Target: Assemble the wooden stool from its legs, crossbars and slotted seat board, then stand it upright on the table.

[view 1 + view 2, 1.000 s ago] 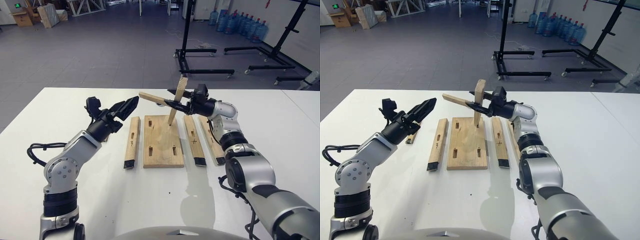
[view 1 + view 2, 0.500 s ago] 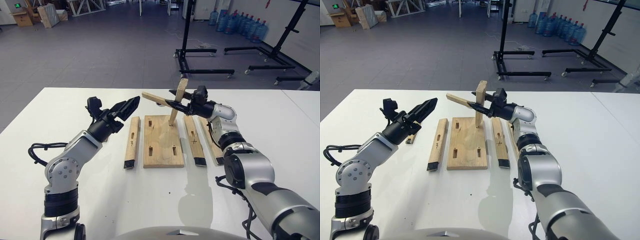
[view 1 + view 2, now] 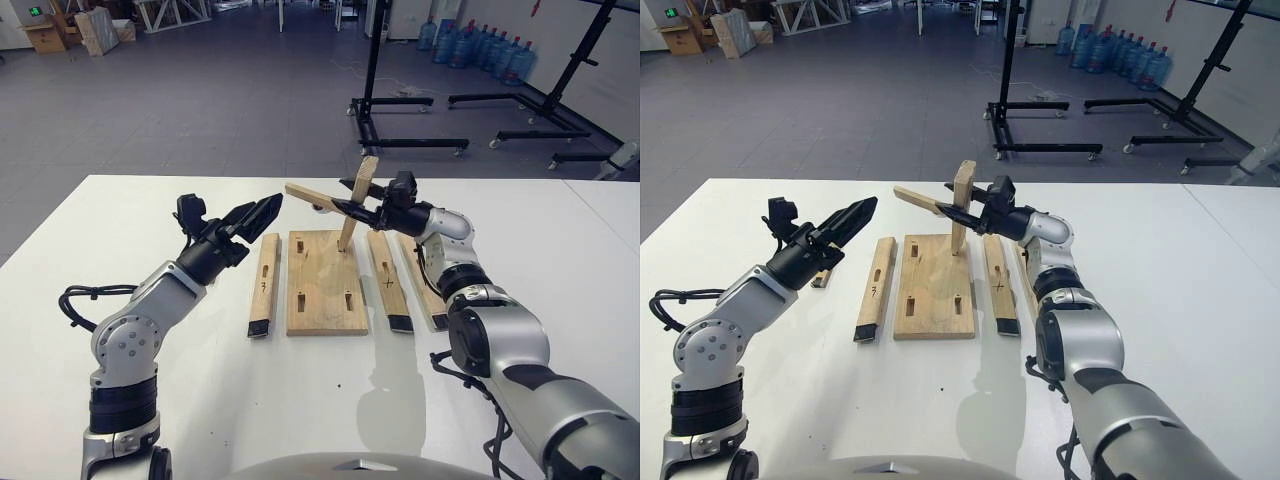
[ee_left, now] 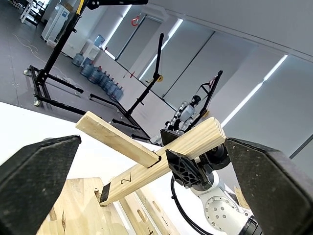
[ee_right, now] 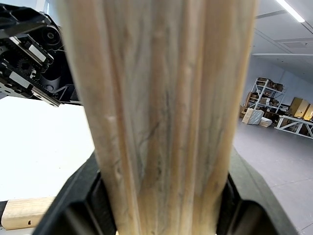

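Right hand, just above centre frame, is clamped on a tilted leg, with a crossbar jutting left from it. The leg's lower end sits at the seat board, which lies flat on the table mid-frame. Loose legs lie flat either side of the board. Left hand, left of centre, hangs spread wide and empty, pointing at the crossbar.
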You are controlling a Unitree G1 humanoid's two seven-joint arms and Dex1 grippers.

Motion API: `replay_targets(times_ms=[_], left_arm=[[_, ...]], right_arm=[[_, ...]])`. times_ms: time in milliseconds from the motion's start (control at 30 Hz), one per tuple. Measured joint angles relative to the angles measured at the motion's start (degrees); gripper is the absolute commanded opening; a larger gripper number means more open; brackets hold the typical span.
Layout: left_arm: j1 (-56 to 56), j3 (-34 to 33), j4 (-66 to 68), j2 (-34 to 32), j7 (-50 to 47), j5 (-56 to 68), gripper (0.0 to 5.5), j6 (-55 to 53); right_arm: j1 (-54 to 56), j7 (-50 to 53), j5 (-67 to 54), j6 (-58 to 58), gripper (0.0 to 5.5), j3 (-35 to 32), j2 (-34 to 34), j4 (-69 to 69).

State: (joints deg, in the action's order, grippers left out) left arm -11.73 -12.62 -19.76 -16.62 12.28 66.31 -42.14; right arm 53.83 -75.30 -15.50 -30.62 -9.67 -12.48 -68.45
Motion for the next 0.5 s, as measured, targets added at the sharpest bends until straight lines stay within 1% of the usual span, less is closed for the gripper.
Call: replay_targets(times_ms=[167,500], left_arm=[[0.00,0.31,0.00,0.18,0.00,-0.16,5.40,0.00],[0.34,0.55,-0.10,0.34,-0.03,-0.27,5.40,0.00]], right_arm=[[0.47,-0.11,0.00,0.13,2.05,-0.50,0.00,0.00],[0.44,-0.81,1.12,-0.04,2.05,0.51,0.00,-0.13]])
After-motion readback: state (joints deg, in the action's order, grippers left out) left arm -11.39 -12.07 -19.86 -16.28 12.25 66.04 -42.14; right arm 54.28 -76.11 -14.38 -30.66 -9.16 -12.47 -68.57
